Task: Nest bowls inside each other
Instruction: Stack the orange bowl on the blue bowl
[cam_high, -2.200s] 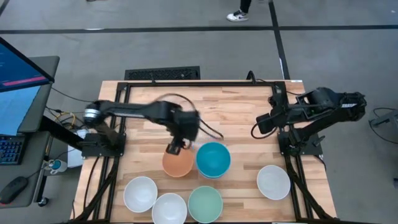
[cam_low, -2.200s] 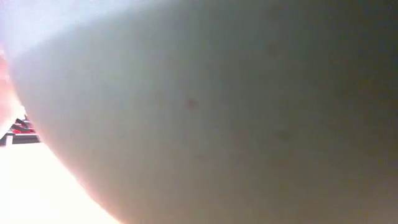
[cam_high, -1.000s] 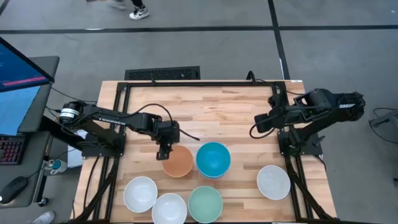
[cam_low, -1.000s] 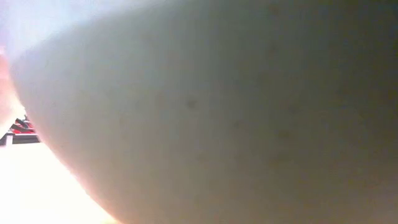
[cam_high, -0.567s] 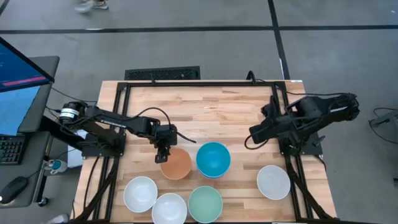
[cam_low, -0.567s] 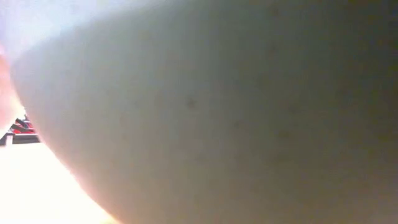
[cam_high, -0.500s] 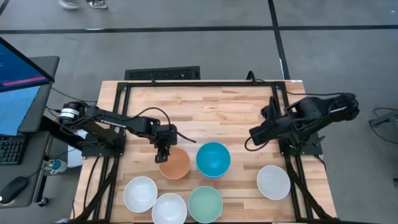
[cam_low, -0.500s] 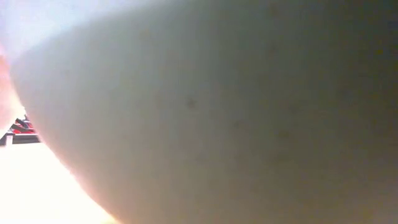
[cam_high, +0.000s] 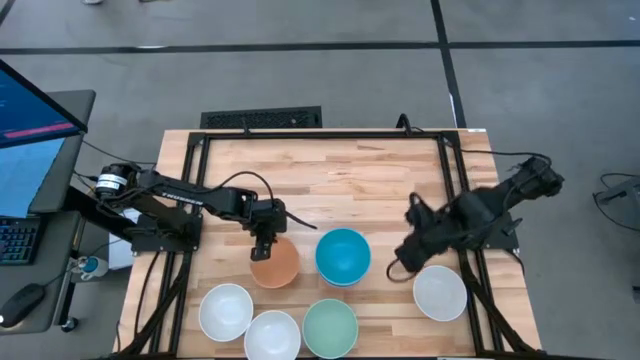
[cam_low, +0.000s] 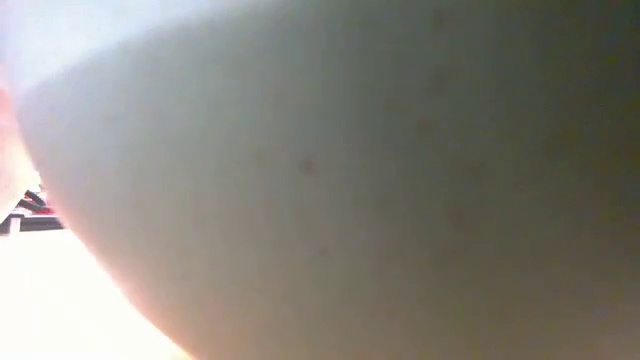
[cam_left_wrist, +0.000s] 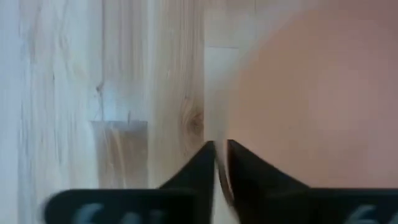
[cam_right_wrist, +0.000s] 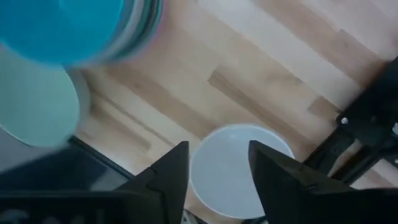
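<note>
An orange bowl (cam_high: 275, 265) stands on the table left of centre, with my left gripper (cam_high: 262, 243) shut on its far-left rim. To its right is a turquoise bowl (cam_high: 343, 256) that sits in a stack. A mint green bowl (cam_high: 330, 328) and two white bowls (cam_high: 225, 311) (cam_high: 272, 335) line the near edge. Another white bowl (cam_high: 440, 292) stands near right. My right gripper (cam_high: 405, 255) hovers open just left of and beyond it, and its wrist view looks down on that bowl (cam_right_wrist: 239, 168). My left gripper pinches the orange bowl's rim (cam_left_wrist: 222, 177) between its two fingers, one finger inside the bowl and one outside. The fingers come from above, pointing down, at the bowl's far-left side. The bowl sits upright on the table.
A pale bowl wall (cam_low: 350, 200) right in front of the low camera fills that view. A black frame (cam_high: 320, 135) runs round the table's far and side edges. Bare wood (cam_high: 350, 190) lies across the far half.
My left gripper has shut on the orange bowl's rim, and the bowl has slid slightly toward the table's left. My right arm has swung from the right side toward the near edge and down, toward the white bowl at the near right.
</note>
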